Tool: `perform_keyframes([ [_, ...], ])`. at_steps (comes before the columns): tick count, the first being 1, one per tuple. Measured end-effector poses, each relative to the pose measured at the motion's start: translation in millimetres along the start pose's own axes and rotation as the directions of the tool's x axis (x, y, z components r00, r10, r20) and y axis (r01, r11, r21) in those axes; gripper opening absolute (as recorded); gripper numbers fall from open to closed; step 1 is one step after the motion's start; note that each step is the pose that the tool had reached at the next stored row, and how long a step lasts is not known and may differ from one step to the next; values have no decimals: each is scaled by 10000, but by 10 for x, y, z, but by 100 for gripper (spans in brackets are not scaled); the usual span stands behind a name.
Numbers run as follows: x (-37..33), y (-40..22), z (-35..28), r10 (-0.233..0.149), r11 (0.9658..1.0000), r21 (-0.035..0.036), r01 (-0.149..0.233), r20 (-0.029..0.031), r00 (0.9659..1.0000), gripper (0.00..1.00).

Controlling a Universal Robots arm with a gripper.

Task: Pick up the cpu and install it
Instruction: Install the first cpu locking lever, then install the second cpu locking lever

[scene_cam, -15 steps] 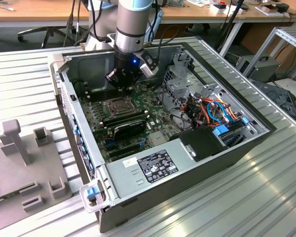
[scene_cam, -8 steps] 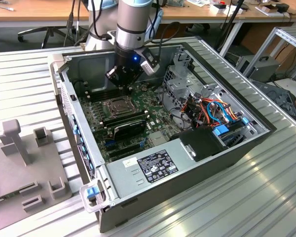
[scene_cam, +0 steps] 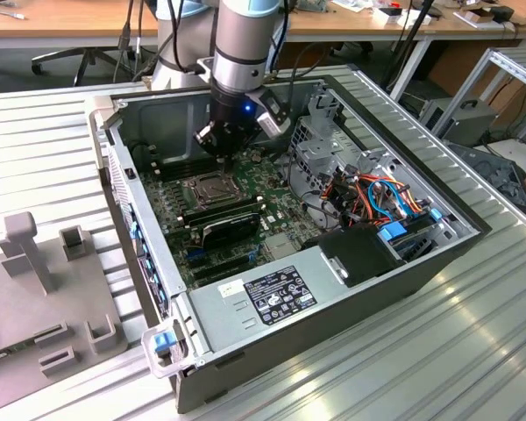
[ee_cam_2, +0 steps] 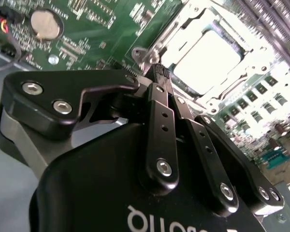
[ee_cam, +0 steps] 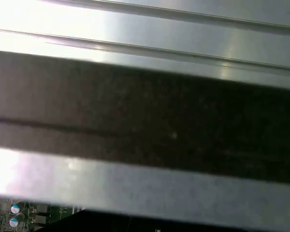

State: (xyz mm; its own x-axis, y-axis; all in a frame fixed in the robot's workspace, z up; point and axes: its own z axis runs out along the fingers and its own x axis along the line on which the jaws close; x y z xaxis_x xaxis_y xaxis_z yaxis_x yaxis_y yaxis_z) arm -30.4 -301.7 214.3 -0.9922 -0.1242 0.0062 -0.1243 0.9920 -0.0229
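- Hung inside the open computer case (scene_cam: pixel 245 351), the gripper (scene_cam: pixel 221 142), low over the green board (scene_cam: pixel 180 206).
- Was pinched shut, fingers (ee_cam_2: pixel 160 87) pressed together in the second wrist view, with nothing between them.
- Sat flat in the socket (scene_cam: pixel 203 189), the cpu (scene_cam: pixel 202 188), a small grey square in the exterior view and a bright white square (ee_cam_2: pixel 208 53) in the second wrist view.
- Was just past the cpu, on its far side and a bit toward the exterior view's right, not touching it.
- Lay just near of the socket, a long black part (scene_cam: pixel 230 224).
- Filled the case's right end in the exterior view, orange and blue wires (scene_cam: pixel 377 197).
- Rested on a ribbed metal table (scene_cam: pixel 421 351), the whole case.
- Stood on the table at the exterior view's left, a grey holder (scene_cam: pixel 35 289) with blocks and slots.
- Showed up as a round silver coin battery (ee_cam_2: pixel 46 24) on the board in the second wrist view.
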Motion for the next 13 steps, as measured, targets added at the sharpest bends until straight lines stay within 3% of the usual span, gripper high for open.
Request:
perform_keyframes([
  [7, 16, -132, -5, 36, 10000, 0, -36, -1, 10000, 11],
  [13, 17, -151, -5, 500, 9987, -1, -500, -13, 9987, 11],
])
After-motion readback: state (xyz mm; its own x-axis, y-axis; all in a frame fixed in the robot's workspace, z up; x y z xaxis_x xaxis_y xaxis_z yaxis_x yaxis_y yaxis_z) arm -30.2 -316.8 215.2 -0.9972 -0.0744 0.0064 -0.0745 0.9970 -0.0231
